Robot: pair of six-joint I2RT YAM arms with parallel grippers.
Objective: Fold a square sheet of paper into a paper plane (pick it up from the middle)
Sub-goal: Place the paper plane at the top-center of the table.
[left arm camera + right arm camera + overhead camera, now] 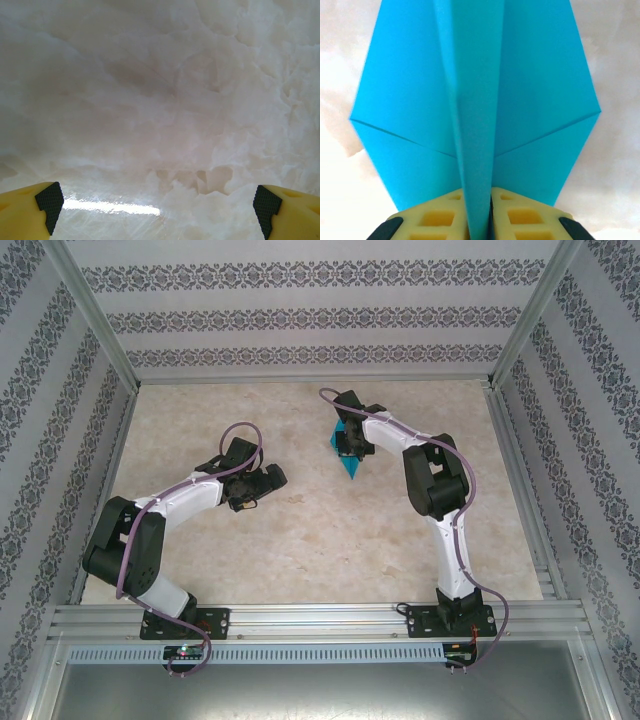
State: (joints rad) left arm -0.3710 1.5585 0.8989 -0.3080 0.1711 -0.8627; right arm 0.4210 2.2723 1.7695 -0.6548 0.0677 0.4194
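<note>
from above, you see the left gripper (272, 478) hanging over bare table (300, 550) left of centre, well apart from the work. the right gripper (347, 452) sits farther back with the paper plane (350, 471) at its tip, a teal point poking toward the near side. the arm covers most of the paper here, so you cannot tell how much of it rests on the table. on the left wrist, the left gripper (159, 205) stands wide, its black pads (49, 202) at the two bottom corners with nothing but pale marbled table (160, 100) between them; it holds nothing. on the right wrist, the right gripper (479, 212) is narrow, its yellow fingers (440, 217) close on either side of the paper plane's (410, 100) raised centre fold, which looks pinched between them. the wings spread to both sides, a diagonal crease on each. the risk from here, as a judgement: the hold is on one thin fold, so if the jaws slacken it can slip out or spring apart and the wings lose their line; a pull or twist with the jaws tight could tear or crumple it. the left arm is too far off to steady anything. the plane's far end runs out of the top of the frame, and the paper hides where the fingertips meet it, so how firm the grip is you cannot make out.
</note>
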